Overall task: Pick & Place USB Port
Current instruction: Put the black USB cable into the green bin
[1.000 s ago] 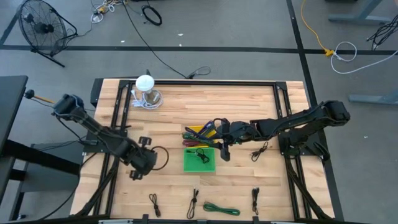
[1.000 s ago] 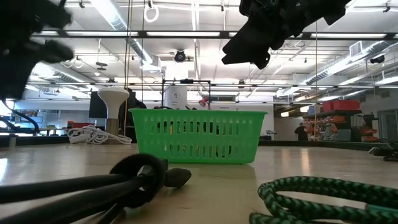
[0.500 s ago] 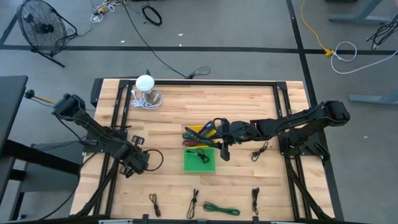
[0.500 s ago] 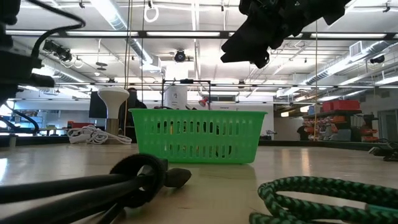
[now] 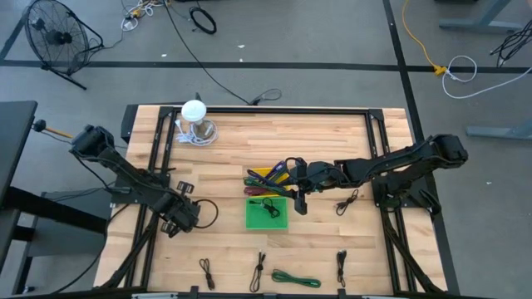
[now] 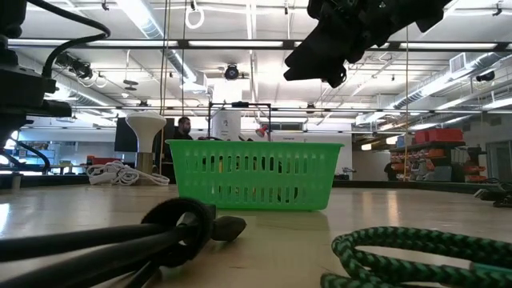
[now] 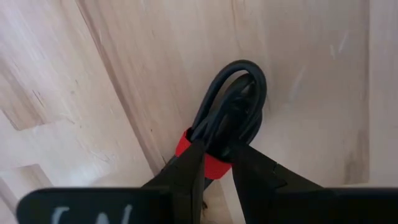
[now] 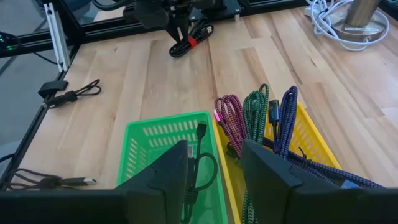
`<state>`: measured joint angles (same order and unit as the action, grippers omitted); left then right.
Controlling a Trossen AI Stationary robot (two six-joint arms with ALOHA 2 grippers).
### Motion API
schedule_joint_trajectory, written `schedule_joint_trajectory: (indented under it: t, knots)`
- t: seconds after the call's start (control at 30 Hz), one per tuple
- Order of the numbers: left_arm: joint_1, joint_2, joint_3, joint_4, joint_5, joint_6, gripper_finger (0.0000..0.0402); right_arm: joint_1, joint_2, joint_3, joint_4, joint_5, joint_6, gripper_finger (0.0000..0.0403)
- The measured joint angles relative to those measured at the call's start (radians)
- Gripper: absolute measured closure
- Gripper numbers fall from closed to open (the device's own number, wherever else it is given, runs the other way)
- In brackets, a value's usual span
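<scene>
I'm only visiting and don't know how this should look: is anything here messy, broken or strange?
Nothing looks broken or spilled. Several cables lie loose along the table's near edge, like the green cable. The left gripper has its jaws part open over a black coiled cable with a red band. The right gripper hangs over the green basket.

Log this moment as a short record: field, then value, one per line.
left gripper: part open over black cable, near the table's left edge
cable tie: red band
right gripper: open, above green basket
green basket contents: one black cable
yellow basket: holds coloured cables
loose cables: several along front edge
table: light wood
</scene>
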<state>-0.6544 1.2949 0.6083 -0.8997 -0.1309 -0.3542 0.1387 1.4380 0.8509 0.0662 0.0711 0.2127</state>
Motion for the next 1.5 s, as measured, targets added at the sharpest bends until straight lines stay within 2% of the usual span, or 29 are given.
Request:
schedule_joint_trajectory:
  t: [0.27,0.47,1.5]
  knots:
    - [0.001,0.000,0.003,0.003,-0.017,0.000,0.0319,0.000,0.000,0.000,0.000,0.018,-0.011,0.0252]
    - [0.001,0.000,0.062,0.007,-0.093,0.022,0.0319,0.000,0.000,0.000,0.000,0.052,-0.012,0.0252]
    - [0.001,0.008,0.064,0.031,-0.075,0.046,0.0319,0.000,0.000,0.000,0.000,0.052,-0.013,0.0252]
